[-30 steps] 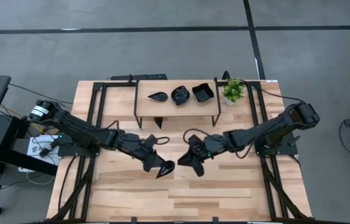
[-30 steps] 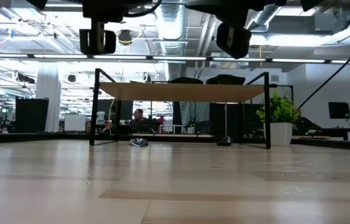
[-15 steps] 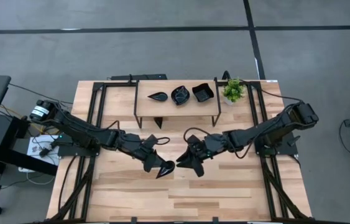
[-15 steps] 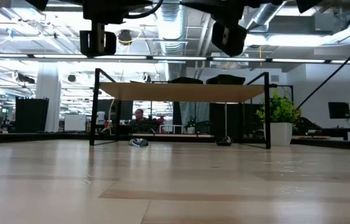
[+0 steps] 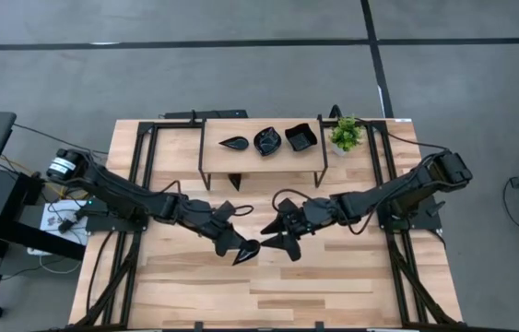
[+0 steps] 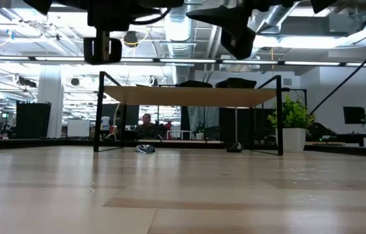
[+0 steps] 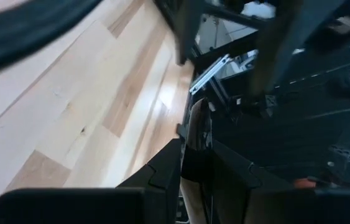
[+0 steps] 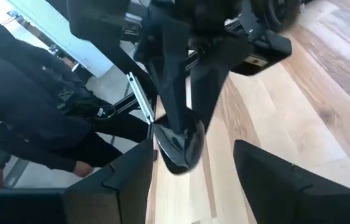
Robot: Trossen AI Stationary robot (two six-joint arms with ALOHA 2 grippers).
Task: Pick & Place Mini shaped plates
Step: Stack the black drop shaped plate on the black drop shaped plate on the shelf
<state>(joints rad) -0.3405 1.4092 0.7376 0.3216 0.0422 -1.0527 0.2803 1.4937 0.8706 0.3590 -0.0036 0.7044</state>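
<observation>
A small glossy black mini shaped plate (image 5: 251, 246) hangs above the middle of the table, with my left gripper (image 5: 241, 249) shut on it. My right gripper (image 5: 278, 241) faces it from the table's right and is open. Its fingers (image 8: 125, 177) stop just short of the plate's free end (image 8: 181, 148) without touching it. Three more black plates lie on top of the low wooden shelf (image 5: 218, 129) at the far side: a teardrop one (image 5: 234, 143), a scalloped round one (image 5: 267, 141) and a square one (image 5: 300, 137). My left gripper pinches the plate's rim (image 7: 194, 146) between its two fingers (image 7: 162, 177). It comes from the table's left, slanting a little downward. The plate stands on edge between the fingers, sticks out past their tips toward my right gripper, and is lifted clear of the table.
A small green potted plant (image 5: 346, 134) stands at the shelf's right end. A dark small thing (image 5: 234, 182) lies on the table under the shelf. Black frame rails (image 5: 145, 157) run along both sides of the table. Bare wood lies toward the near edge.
My right gripper has opened partway in place, its fingers spreading apart just short of the plate's free end. The plate has stayed where it was in my left gripper, clear of the table.
</observation>
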